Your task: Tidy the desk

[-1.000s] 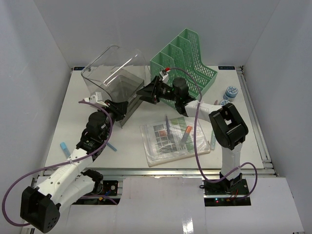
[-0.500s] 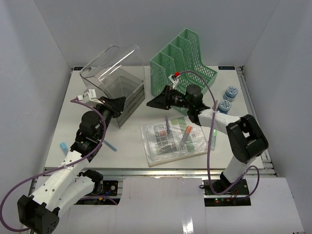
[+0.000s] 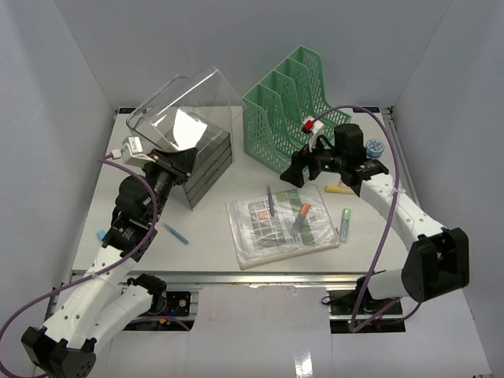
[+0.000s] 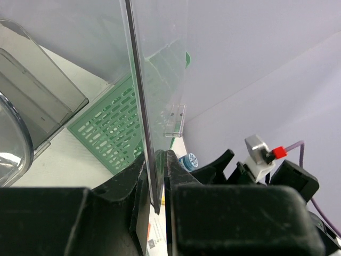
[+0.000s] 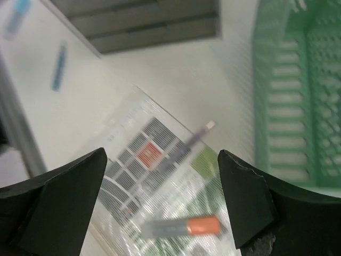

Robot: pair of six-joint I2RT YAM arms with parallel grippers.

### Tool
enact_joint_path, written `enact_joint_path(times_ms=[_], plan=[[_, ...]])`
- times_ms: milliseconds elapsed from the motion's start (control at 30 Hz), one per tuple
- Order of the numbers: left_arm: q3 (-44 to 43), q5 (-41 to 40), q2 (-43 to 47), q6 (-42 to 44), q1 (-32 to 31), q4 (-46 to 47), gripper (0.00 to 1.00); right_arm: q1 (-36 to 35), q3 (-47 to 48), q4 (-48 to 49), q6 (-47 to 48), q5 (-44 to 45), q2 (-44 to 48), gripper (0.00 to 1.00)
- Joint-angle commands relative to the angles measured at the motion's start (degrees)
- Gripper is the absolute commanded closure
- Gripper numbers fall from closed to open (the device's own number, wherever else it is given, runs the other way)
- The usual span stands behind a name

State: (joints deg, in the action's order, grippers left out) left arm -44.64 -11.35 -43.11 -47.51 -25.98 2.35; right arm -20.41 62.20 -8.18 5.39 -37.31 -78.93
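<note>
Worktop (image 3: 206, 240) is white and fills the middle of the top view, with a metal rail along its lower edge and white walls around it.

Left claw (image 4: 155, 176) is clenched on the edge of one wall of the clear bin (image 3: 189, 110); in the left wrist view both fingers press that thin clear panel. The bin sits tilted in the upper left of the top view, touching a dark grey tray stack (image 3: 209, 161).

Right claw (image 5: 160, 154) is released, jaws wide apart with nothing between them. It hangs above the plastic sleeve (image 3: 279, 228), near that sleeve's upper right corner, just below the green file rack (image 3: 295, 94). The rack stands upright at upper centre of the worktop.

The sleeve lies flat at lower centre and holds a printed sheet with coloured squares. A purple pen (image 3: 270, 201) and an orange-capped marker (image 3: 300, 218) lie on top of it, apart from each other.

A green marker (image 3: 345, 224) lies on the worktop just right of the sleeve. A yellow item (image 3: 339, 187) lies above it, partly under the right arm; can't tell what it is. A round blue-lidded container (image 3: 376, 147) is at the right edge. A blue pen (image 3: 176, 234) lies left of the sleeve, and a small blue item (image 3: 101, 235) lies near the left edge.
</note>
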Motion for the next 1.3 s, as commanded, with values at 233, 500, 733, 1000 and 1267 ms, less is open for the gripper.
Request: enact_joint_path(times_ms=[233,500,733,1000,1267], plan=[[-5.39,-3.26,1.27,-0.11,0.66,-1.42,0.89,-0.77,-6.71,-29.28,32.48,5.94,8.53,0.06],[-6.27,-2.95,-0.40,-0.77,0.66,-3.32,0.89,-1.45,-12.16,-48.73,101.77,0.21,10.68,0.05],[-6.28,-2.10,-0.71,-2.19,0.72,-3.79,0.90,-4.22,-5.04,-51.74,110.91,0.44,-0.09,0.12],[-7.29,-2.01,-0.58,-1.55,0.74,-4.89,0.90,-2.37,-1.83,-43.32,102.14,6.27,-2.20,0.19],[-7.12,-1.92,0.04,-0.22,0.84,-4.90,0.90,12.40,10.39,-33.14,61.03,15.76,-6.14,0.16]])
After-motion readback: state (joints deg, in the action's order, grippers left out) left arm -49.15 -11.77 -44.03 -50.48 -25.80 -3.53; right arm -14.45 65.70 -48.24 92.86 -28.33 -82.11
